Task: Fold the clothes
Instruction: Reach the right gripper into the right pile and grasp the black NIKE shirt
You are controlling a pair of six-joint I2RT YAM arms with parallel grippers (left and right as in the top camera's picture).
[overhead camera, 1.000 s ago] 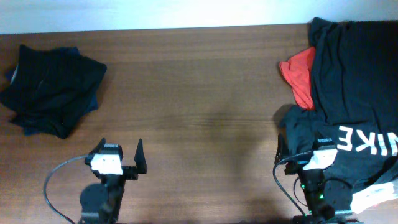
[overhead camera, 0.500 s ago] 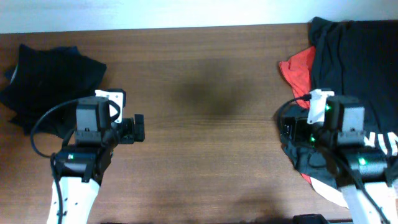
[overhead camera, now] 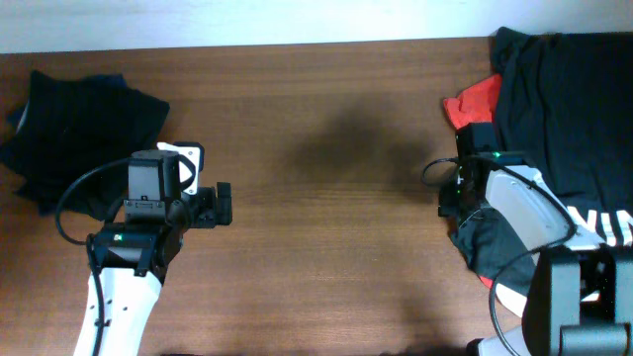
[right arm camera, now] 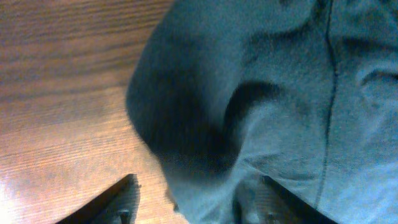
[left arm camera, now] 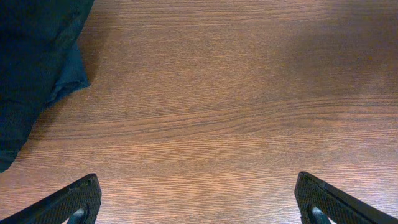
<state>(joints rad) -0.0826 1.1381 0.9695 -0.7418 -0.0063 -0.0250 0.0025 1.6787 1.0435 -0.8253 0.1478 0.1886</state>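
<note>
A large, soft black T-shirt (overhead camera: 569,109) with white block lettering (overhead camera: 611,225) lies rumpled and unfolded over the right end of the wooden surface (overhead camera: 336,237), its near edge bulging in loose creases. A crumpled red shirt (overhead camera: 475,107) peeks from under its left edge. A heap of dark navy shirts (overhead camera: 79,133) sits at the far left.

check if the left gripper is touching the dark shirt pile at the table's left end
Apart. The left wrist view shows the left gripper open over the table, with bare wood grain lying between its fingertips and the dark shirt pile.
</note>
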